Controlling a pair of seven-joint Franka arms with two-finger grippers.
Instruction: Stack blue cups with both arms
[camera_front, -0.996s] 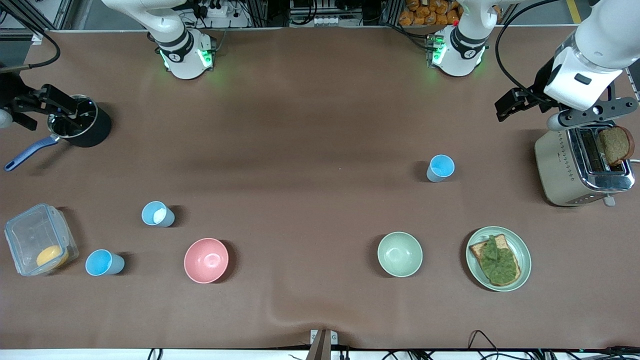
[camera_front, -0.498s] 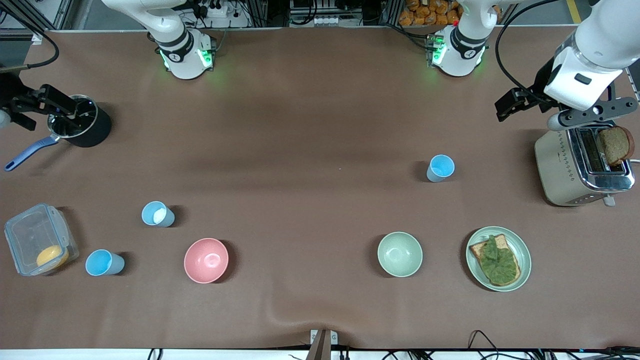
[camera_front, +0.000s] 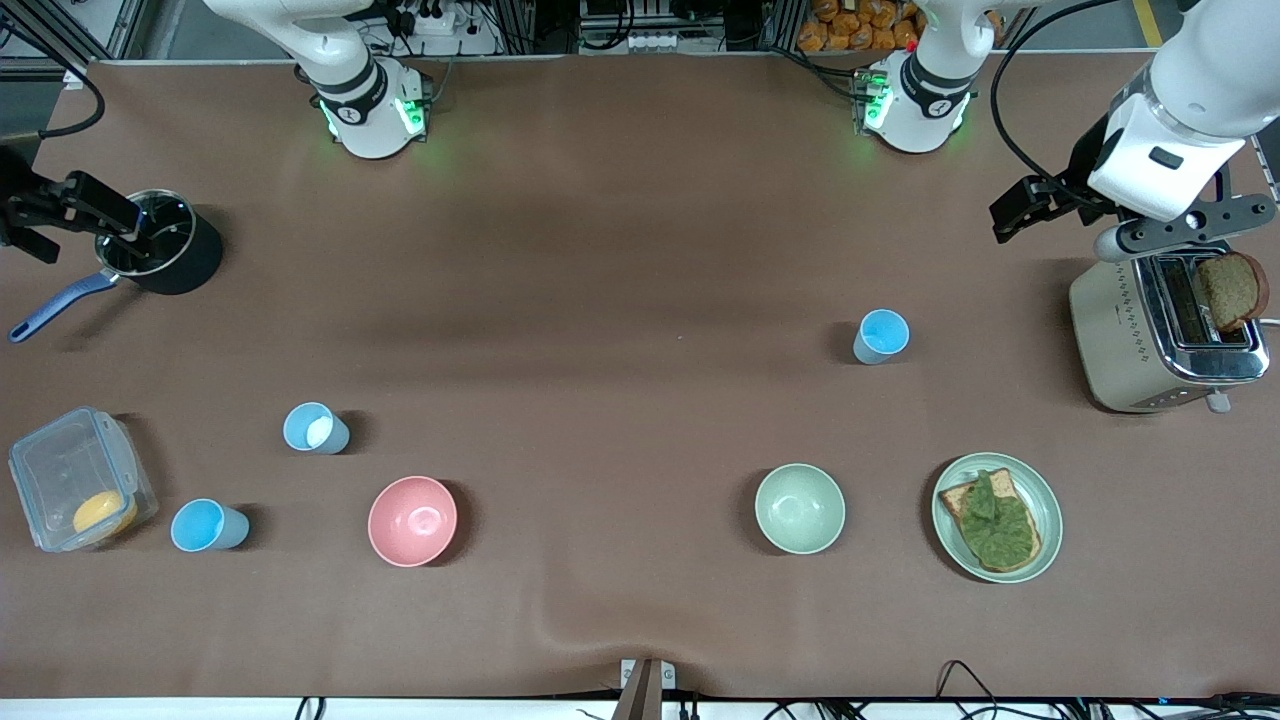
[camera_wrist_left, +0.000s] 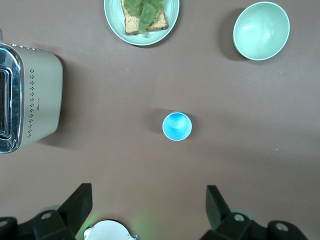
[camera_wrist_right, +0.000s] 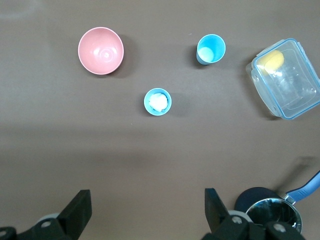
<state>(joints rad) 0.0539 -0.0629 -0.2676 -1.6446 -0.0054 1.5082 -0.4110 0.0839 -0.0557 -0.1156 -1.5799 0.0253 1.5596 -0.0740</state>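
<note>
Three blue cups stand upright and apart on the brown table. One cup (camera_front: 882, 336) (camera_wrist_left: 177, 126) is toward the left arm's end. One cup with a whitish patch inside (camera_front: 316, 429) (camera_wrist_right: 158, 101) and one plain cup (camera_front: 208, 526) (camera_wrist_right: 210, 49), nearer the front camera, are toward the right arm's end. My left gripper (camera_front: 1030, 208) (camera_wrist_left: 148, 205) is open and empty, up in the air beside the toaster. My right gripper (camera_front: 95, 205) (camera_wrist_right: 147, 205) is open and empty, over the black pot.
A pink bowl (camera_front: 412, 520) and a pale green bowl (camera_front: 799, 508) sit near the front. A plate (camera_front: 1052, 500) holds toast with greens. A toaster (camera_front: 1130, 330) holds a bread slice (camera_front: 1230, 290). A clear container (camera_front: 75, 480) and a black pot (camera_front: 165, 250) are at the right arm's end.
My right gripper has shifted slightly toward the table's end over the pot. The left arm and the cups have not moved.
</note>
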